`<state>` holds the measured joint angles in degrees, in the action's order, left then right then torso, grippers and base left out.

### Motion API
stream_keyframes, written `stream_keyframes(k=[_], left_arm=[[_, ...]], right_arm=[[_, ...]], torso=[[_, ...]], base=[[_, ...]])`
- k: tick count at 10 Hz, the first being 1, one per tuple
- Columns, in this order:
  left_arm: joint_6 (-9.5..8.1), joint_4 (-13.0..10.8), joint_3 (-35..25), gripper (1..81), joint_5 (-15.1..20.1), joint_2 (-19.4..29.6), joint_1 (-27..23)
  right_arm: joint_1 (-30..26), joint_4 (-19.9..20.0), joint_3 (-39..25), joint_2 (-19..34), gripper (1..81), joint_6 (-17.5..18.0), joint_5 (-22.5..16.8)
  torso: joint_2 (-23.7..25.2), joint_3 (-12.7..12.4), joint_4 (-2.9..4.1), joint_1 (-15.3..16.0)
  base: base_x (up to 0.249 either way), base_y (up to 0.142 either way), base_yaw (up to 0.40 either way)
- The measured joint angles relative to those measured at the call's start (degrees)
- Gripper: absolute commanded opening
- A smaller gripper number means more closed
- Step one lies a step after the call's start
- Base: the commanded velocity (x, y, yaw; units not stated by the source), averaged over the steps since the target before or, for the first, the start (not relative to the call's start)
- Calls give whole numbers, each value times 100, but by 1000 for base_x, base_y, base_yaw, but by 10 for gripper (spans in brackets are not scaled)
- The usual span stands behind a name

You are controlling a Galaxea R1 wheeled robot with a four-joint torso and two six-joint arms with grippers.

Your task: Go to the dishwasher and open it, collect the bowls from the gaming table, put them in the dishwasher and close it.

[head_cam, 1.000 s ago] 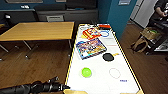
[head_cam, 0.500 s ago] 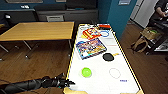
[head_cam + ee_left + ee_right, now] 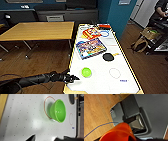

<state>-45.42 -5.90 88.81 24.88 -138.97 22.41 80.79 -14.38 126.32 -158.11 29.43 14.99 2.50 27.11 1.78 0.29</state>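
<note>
White counter point(image 3: 105, 82) fills the lower middle of the head view, a wooden table at upper left; the green bowl point(image 3: 86, 72) sits low on it, centre-left, over a red ring point(image 3: 45, 107); the left hand point(image 3: 70, 78) hovers just beside it at the near edge, its fingers apparently parted, though the wrist view is poor. Risk from here: the bowl's sloped wall could slide out of a pinch, or a nudge could skate it toward the puzzle box point(image 3: 90, 48); the right hand grips what looks like an orange bowl point(image 3: 119, 132), which could slip.
</note>
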Motion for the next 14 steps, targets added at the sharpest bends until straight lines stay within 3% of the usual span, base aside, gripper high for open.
stream_keyframes(k=[5,8,10,14], left_arm=[[-284,-5,796,811,52,-623,-26],[-584,-7,1281,811,96,-1102,-69],[-680,-7,1495,811,276,-1329,-212],[-713,-11,1748,811,500,-1704,-405]], right_arm=[[-88,-2,100,-123,10,0,-122],[-133,-5,122,-176,10,0,-177],[-129,-7,141,-178,10,0,-201],[-127,-11,183,-193,10,-22,-199]], torso=[[0,0,0,0],[0,0,0,0],[0,2,0,0],[0,4,0,2]], base=[[0,0,0],[0,0,0],[0,0,0],[0,0,0]])
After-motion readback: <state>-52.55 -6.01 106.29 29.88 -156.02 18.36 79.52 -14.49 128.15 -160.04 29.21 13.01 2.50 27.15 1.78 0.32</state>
